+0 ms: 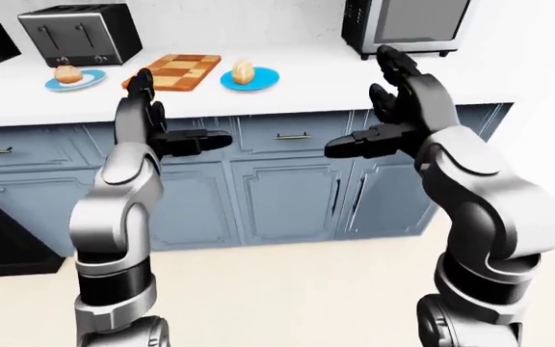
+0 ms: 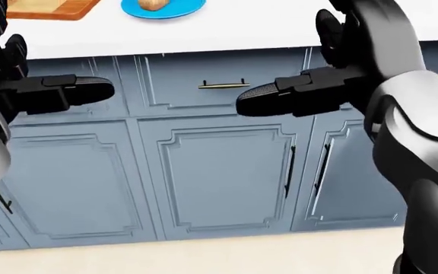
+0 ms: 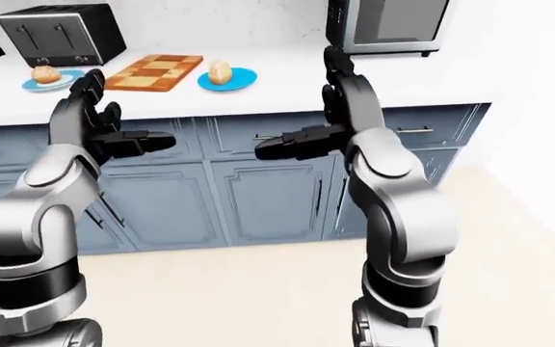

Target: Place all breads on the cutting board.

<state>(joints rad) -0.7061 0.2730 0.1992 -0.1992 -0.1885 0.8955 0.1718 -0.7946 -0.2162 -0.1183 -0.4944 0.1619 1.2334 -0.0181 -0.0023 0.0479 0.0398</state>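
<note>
A checkered wooden cutting board [image 1: 177,71] lies on the white counter [image 1: 287,90], empty. A bread roll [image 1: 244,71] sits on a blue plate [image 1: 250,79] right of the board. Another bread roll [image 1: 67,73] sits on a blue plate [image 1: 75,81] left of the board, below the toaster. My left hand [image 1: 152,119] is open and empty, raised in the air below the counter's edge. My right hand [image 1: 388,108] is open and empty, raised at the same height. Both hands are well short of the breads.
A black toaster [image 1: 80,32] stands at the top left of the counter. A microwave oven [image 1: 408,25] stands at the top right. Blue-grey cabinet doors and drawers [image 1: 287,188] run under the counter. Beige floor [image 1: 287,296] lies below.
</note>
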